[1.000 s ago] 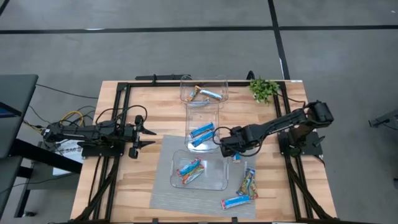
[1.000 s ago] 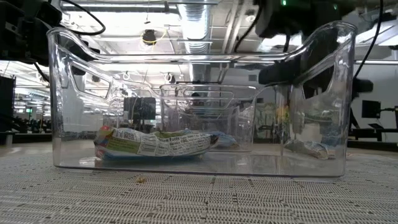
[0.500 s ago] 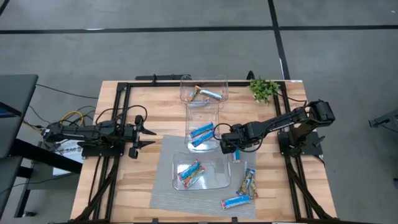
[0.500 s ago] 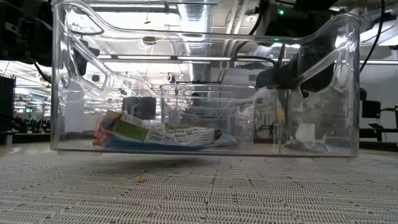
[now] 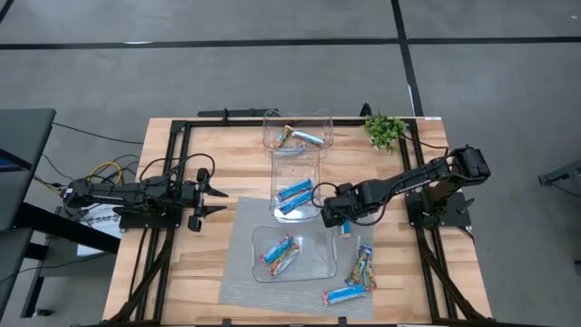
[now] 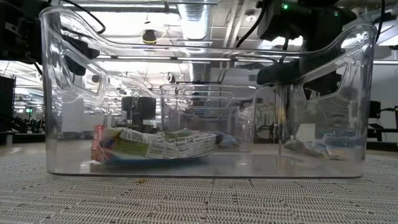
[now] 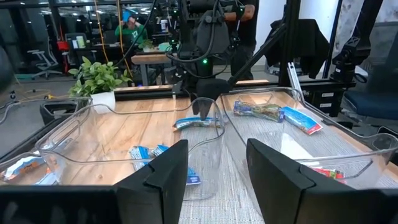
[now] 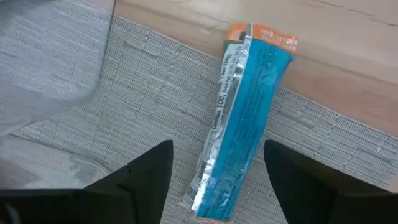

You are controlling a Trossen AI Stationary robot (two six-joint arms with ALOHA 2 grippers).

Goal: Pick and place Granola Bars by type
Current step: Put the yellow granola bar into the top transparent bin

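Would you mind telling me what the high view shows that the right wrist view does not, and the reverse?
Only the high view shows the three clear plastic bins, the small green plant, the waiting left gripper at the table's left side, and three other loose bars on the grey woven mat. Only the right wrist view shows the seam and fine print along the blue wrapped granola bar and its orange end lying on the wood. Both show that bar half on the mat, with the right gripper above it, jaws open.
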